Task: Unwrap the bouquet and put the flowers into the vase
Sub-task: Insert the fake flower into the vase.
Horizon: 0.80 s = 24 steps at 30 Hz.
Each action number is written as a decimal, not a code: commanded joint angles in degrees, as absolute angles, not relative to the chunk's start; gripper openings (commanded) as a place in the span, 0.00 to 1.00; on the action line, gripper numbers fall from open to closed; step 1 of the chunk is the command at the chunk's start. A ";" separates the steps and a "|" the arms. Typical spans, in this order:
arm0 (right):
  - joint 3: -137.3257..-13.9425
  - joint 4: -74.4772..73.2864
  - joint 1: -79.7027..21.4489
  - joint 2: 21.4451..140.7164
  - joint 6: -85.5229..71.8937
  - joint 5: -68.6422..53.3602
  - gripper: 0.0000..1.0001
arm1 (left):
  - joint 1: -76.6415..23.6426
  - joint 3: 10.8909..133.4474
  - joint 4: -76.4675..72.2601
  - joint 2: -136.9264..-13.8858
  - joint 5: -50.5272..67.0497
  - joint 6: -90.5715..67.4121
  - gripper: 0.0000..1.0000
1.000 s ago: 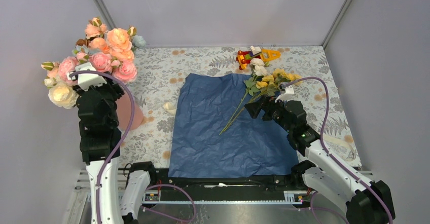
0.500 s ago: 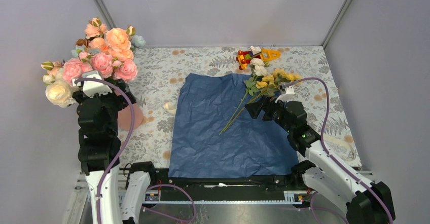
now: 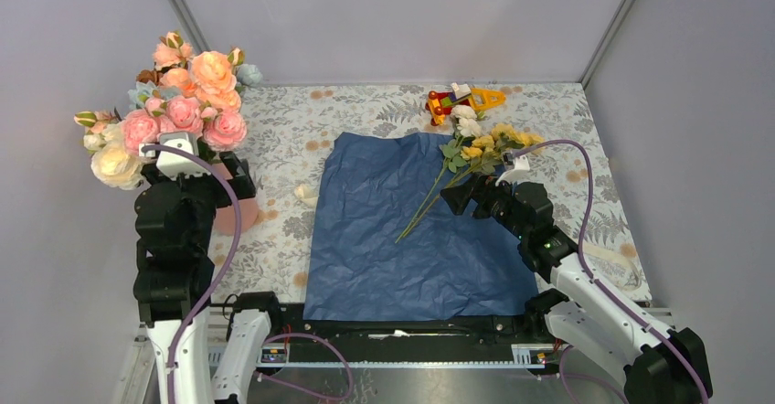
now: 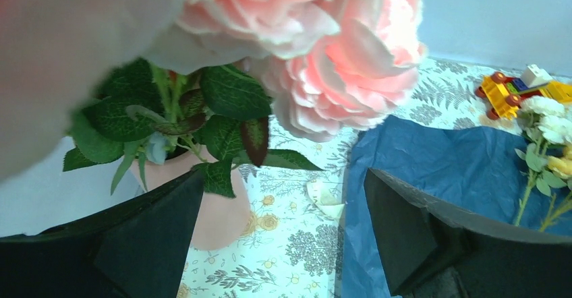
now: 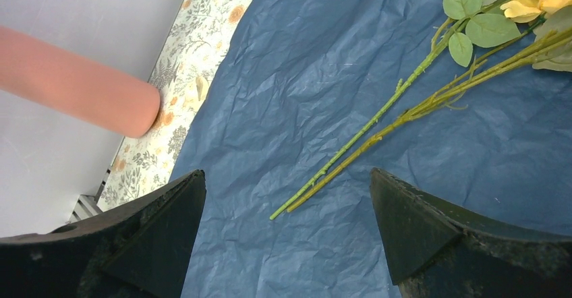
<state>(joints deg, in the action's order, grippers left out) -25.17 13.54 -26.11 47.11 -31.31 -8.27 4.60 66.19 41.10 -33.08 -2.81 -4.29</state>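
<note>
Top external: left hand (image 3: 210, 175) gapes beside vase (image 3: 239, 215), flowers (image 3: 479, 144) lying on blue paper (image 3: 402, 239).

Navy paper (image 3: 402, 239), salmon-pink vase (image 4: 219, 214), green-stemmed yellow and cream roses (image 3: 482, 141), pale leaf-patterned tablecloth (image 3: 302, 121).

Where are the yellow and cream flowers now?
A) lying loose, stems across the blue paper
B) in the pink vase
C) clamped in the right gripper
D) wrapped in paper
A: the flowers lie with stems on the flat blue paper, right gripper open near them.
</note>
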 commanded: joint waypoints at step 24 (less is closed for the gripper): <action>-35.51 -1.51 -25.76 49.49 -34.12 -5.26 0.84 | -11.43 60.39 40.93 -33.61 4.42 -5.96 0.98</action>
